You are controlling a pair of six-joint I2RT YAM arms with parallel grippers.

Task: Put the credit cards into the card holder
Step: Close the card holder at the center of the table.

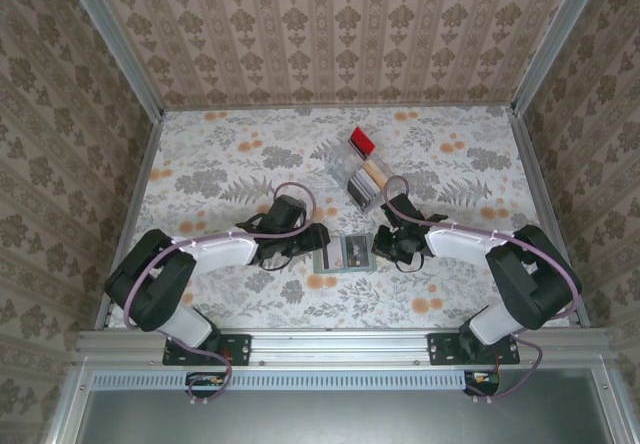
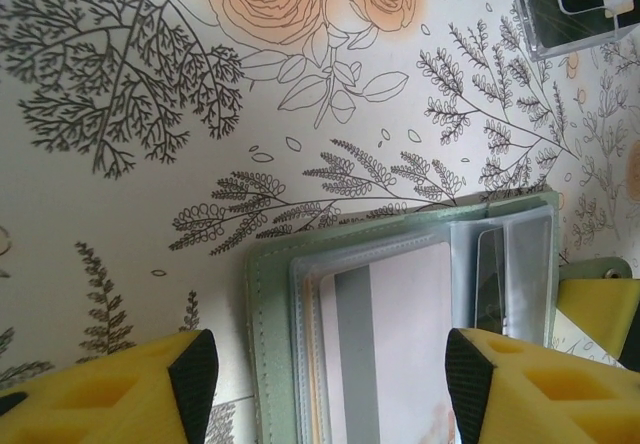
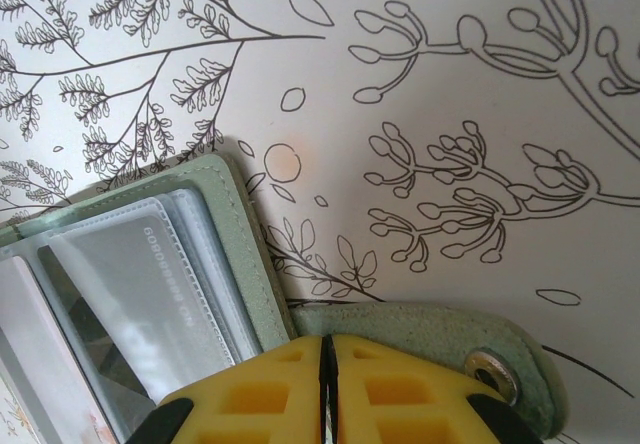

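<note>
Card holder (image 2: 266, 324) lies open — left end effector (image 2: 330, 374) with jaws parted

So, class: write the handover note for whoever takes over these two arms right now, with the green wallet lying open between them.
Left gripper: open, empty, fingers either side of the left panel of the open sage-green folding card holder.
Right gripper: shut, tips on the holder's green snap tab, seemingly pinning it down.
The holder lies open on the floral table between the arms.
Done: at least one pale card with a grey stripe sits in a clear sleeve.
Left: the thin plastic cards waiting in the clear plastic tray with red end piece, further back.
</note>
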